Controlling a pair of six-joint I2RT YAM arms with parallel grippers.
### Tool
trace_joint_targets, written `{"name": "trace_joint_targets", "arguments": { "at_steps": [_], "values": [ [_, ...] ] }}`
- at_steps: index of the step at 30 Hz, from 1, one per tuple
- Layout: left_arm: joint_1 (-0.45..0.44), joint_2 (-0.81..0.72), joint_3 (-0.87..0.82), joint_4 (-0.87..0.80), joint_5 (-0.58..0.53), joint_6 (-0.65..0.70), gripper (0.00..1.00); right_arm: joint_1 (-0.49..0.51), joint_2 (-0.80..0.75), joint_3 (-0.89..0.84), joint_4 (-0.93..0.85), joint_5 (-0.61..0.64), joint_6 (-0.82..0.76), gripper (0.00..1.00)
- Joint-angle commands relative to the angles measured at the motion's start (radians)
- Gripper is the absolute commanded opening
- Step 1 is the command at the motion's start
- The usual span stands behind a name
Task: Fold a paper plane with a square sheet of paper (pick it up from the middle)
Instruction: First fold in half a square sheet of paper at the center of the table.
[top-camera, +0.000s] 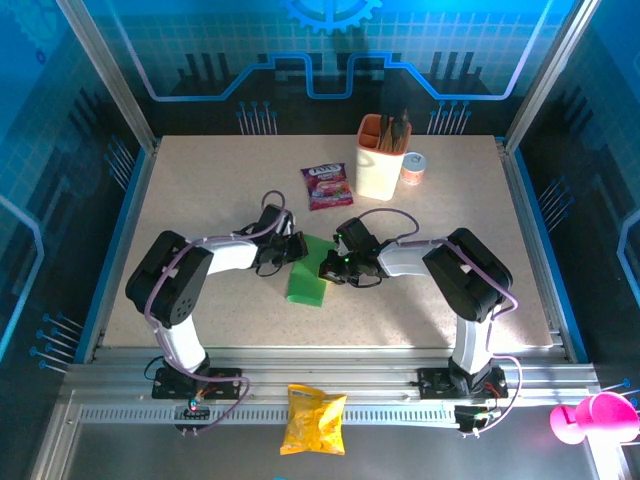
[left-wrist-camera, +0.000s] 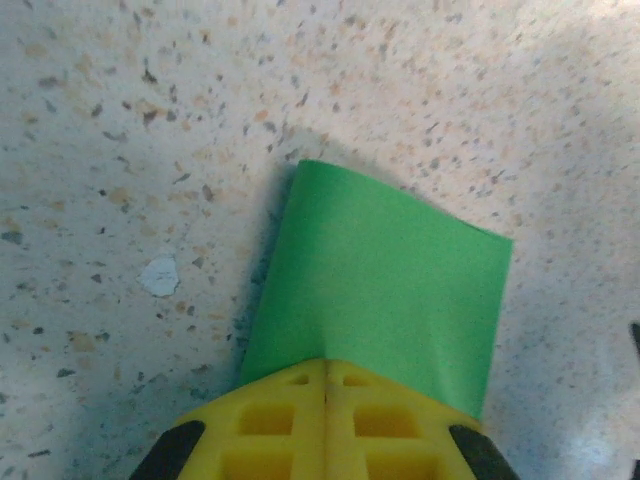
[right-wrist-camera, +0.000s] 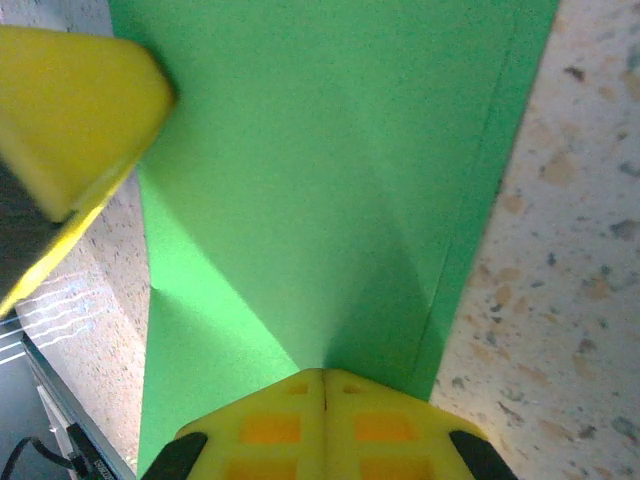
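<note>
The square sheet of paper (top-camera: 306, 282) is bright green and lies folded as a short strip at the table's middle, its far end lifted. My left gripper (top-camera: 296, 250) comes at it from the left and is shut on its upper end. In the left wrist view the paper (left-wrist-camera: 380, 280) fans out beyond the closed yellow gripper (left-wrist-camera: 326, 365), casting a shadow on the table. My right gripper (top-camera: 328, 266) is shut on the sheet's right edge. In the right wrist view creases in the paper (right-wrist-camera: 330, 180) meet at the gripper (right-wrist-camera: 323, 372), and a left finger (right-wrist-camera: 70, 110) shows at the upper left.
A purple snack sachet (top-camera: 327, 186) lies behind the paper. A cream holder (top-camera: 380, 165) and a small can (top-camera: 413, 168) stand at the back. A yellow crisp bag (top-camera: 313, 420) rests on the front rail, and a pink cup (top-camera: 590, 417) sits at the bottom right.
</note>
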Motion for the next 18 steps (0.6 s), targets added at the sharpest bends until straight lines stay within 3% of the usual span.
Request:
{"name": "trace_joint_targets", "arguments": {
  "at_steps": [1, 18],
  "values": [
    [0.010, -0.048, 0.051, -0.019, 0.029, 0.001, 0.03, 0.008, 0.049, -0.011, -0.154, 0.058, -0.035, 0.00],
    [0.042, 0.136, 0.143, -0.012, -0.021, 0.012, 0.02, 0.008, 0.048, -0.021, -0.145, 0.053, -0.037, 0.00]
  ]
}}
